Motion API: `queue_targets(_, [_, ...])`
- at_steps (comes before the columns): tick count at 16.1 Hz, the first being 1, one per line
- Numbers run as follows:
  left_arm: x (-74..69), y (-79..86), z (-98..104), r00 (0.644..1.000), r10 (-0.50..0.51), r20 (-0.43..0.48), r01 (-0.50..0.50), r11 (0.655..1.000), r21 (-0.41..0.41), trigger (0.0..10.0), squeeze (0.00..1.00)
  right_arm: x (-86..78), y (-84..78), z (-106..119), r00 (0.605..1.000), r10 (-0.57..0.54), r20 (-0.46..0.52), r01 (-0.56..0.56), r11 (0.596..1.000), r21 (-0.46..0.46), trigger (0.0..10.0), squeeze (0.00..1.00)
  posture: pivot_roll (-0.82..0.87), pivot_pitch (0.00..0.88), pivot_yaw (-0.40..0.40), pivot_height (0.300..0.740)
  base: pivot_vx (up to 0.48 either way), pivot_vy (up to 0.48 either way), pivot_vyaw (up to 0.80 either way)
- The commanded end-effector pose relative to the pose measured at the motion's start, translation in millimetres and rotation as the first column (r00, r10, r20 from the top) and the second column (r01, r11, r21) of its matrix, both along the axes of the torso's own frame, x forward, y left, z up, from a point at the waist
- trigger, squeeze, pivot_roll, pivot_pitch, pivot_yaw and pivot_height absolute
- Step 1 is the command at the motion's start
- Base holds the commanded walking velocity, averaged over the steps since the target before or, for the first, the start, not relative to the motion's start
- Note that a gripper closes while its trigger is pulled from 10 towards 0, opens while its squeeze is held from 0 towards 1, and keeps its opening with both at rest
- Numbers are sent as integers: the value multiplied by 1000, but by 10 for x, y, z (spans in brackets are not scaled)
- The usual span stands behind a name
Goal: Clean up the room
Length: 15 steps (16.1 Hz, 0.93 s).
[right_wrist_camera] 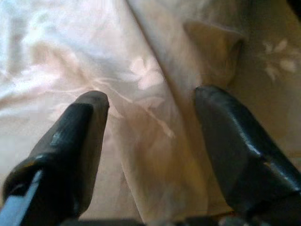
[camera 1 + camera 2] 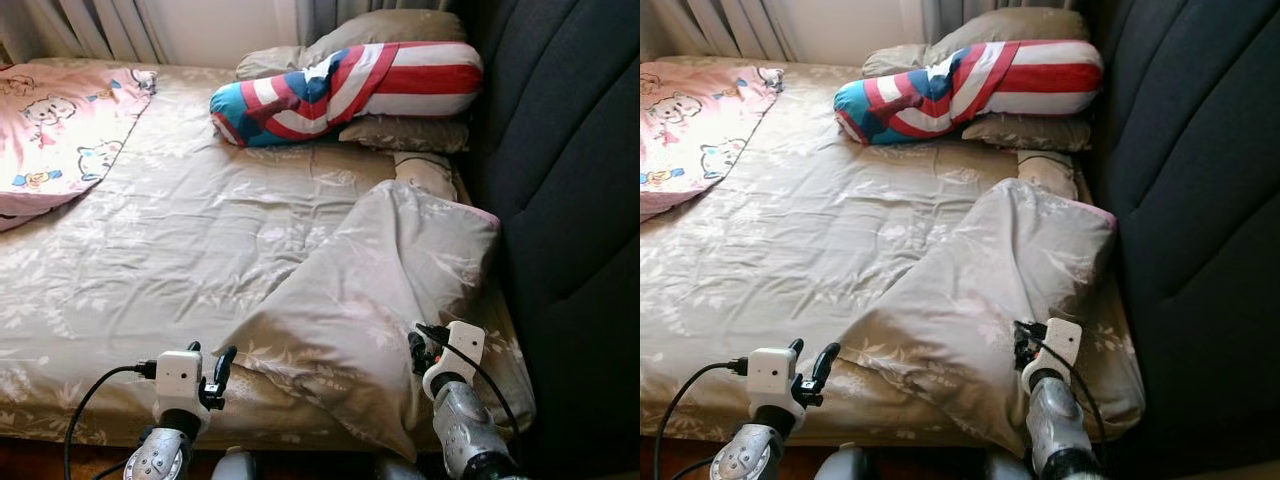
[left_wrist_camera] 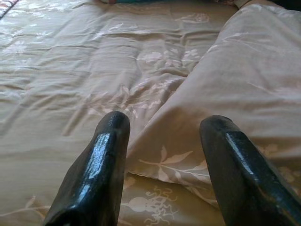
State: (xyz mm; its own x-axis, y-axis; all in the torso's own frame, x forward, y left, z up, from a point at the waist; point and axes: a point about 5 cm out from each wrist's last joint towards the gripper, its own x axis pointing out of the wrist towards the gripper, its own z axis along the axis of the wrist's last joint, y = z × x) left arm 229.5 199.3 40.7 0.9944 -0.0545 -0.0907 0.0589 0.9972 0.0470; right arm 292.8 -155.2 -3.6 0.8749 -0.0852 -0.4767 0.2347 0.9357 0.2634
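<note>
The bed (image 2: 150, 260) stretched ahead of both tools, covered in beige floral fabric; a folded-back quilt (image 2: 360, 290) lay crumpled just ahead of the right tool (image 2: 425, 345) and beside the left tool (image 2: 212, 365); it looked soft, light, limp, slightly slick, best pinched at its near corner; a striped bolster (image 2: 350, 85) lay far beyond; both tools stood open, gripping nothing.
</note>
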Motion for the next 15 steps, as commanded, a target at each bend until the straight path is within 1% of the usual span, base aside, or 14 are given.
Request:
queue_targets(1, [-40,31,-13,1000,-6,-21,6,1000,6,10000,0,-32,-46,-56,998,-40,-56,42,999,28,10000,1000,80,167,-16,667,0,0,0])
queue_targets(3, [-53,57,14,1000,-11,-23,11,1000,13,10000,0,-58,-78,-113,986,-102,-132,115,989,91,10000,1000,95,180,0,667,0,0,0])
queue_targets(4, [-56,64,18,1000,-12,-23,12,1000,15,10000,0,-71,-88,-129,983,-112,-148,126,987,95,10000,973,98,182,3,667,0,0,0])
queue_targets(5, [-69,78,28,999,-17,-28,18,1000,22,10000,0,-105,-76,-170,980,-94,-177,115,987,113,10000,12,105,189,13,667,0,0,0])
queue_targets(7, [-88,93,42,999,-21,-32,22,999,28,10000,0,-129,-34,-204,978,-52,-200,84,984,154,10000,0,113,197,22,667,0,0,0])
queue_targets(8, [-107,109,49,999,-24,-37,25,999,33,10000,0,-157,1,-235,974,-9,-227,47,986,162,10000,0,113,203,28,667,0,0,0])
queue_targets(10, [-132,123,56,998,-31,-47,33,999,38,10000,0,-186,32,-266,967,13,-254,38,980,195,10000,0,118,208,36,667,0,0,0])
queue_targets(11, [-151,134,56,998,-33,-51,35,999,41,10000,0,-224,39,-300,961,27,-276,26,982,187,10000,0,125,213,41,667,0,0,0])
queue_targets(14, [-194,156,64,998,-36,-61,39,998,47,10000,0,-282,54,-347,954,44,-297,5,986,164,10000,0,143,227,49,667,0,0,0])
queue_targets(15, [-210,167,64,997,-37,-64,40,998,49,10000,0,-289,84,-353,954,57,-295,-2,983,183,10000,0,147,230,52,667,0,0,0])
